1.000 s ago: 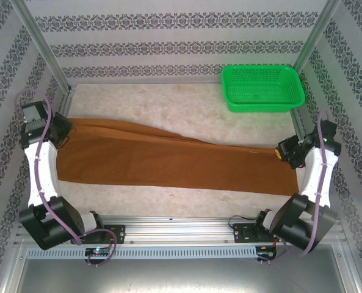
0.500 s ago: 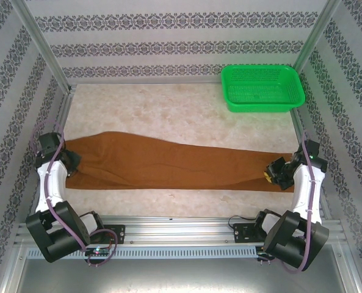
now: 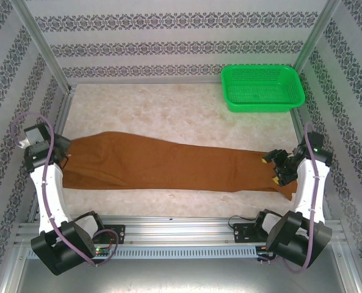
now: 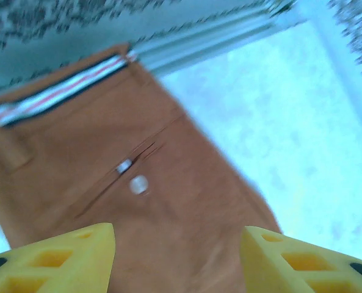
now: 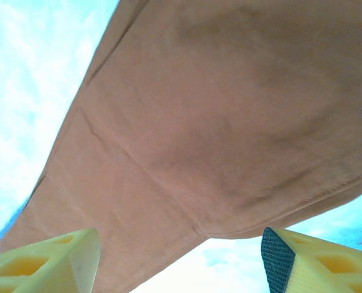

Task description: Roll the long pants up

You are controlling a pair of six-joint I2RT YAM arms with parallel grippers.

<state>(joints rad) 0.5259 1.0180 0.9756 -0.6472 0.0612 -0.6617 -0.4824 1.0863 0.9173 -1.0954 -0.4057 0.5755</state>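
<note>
On the pale table (image 3: 168, 104) the long pants (image 3: 162, 165) lie flat along the near side, waistband left, hem right; green basket (image 3: 263, 88) far right. Left gripper (image 4: 177, 262) and right gripper (image 5: 181, 262) hover above them, jaws wide, holding nothing.

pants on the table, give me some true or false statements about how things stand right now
1. The pants lie stretched out flat across the table. True.
2. The pants sit in the basket. False: the green basket stands apart in the far right corner, and the pants are on the table.
3. The left gripper is clamped on the waistband. False: its jaws stand open above the cloth, near a button.
4. The right gripper is open over the leg end. True.
5. The waist end lies on the left arm's side. True.
</note>
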